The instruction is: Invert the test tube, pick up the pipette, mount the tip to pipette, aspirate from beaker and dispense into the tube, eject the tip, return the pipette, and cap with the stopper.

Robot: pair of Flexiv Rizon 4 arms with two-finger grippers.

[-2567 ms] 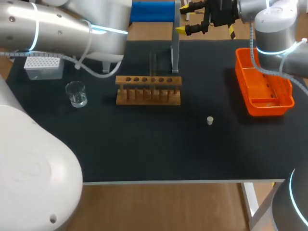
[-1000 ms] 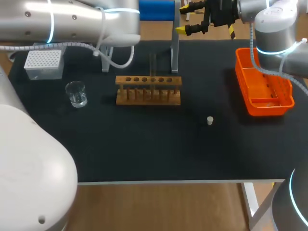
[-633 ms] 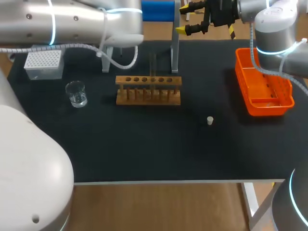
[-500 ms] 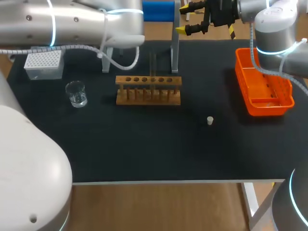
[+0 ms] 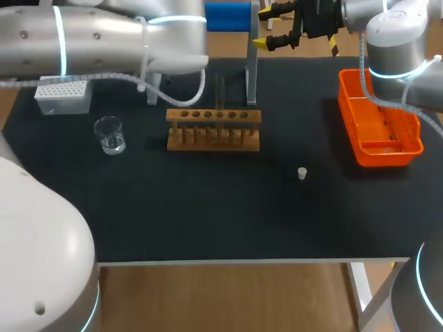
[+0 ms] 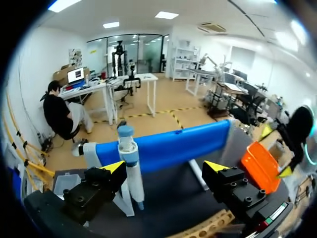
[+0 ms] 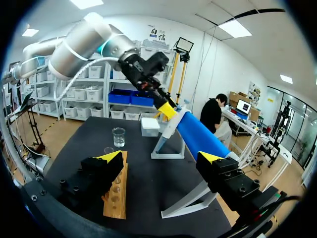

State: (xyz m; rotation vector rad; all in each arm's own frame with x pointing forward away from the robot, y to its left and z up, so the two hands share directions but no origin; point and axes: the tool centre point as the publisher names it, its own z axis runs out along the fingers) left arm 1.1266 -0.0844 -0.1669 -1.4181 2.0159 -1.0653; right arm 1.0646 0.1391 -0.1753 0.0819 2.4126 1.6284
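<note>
Pipette (image 6: 130, 168) used and returned, upright just ahead of released left hand (image 6: 165, 167) | right hand (image 5: 277, 31) released, empty, top centre | stopper (image 5: 302, 173) loose on counter (image 5: 208, 207), centre-right | only capping likely remains

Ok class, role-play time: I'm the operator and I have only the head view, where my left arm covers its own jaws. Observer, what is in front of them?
Observer: The left wrist view shows the pipette upright on its stand, ahead of the open jaws.
Operator: Centred in the gap?
Observer: No, it sits close by one finger and well away from the other.
Operator: How high are the jaws?
Observer: In the right wrist view the fingers' yellow tips are up by the pipette's top end, well above the stand's base.
</note>
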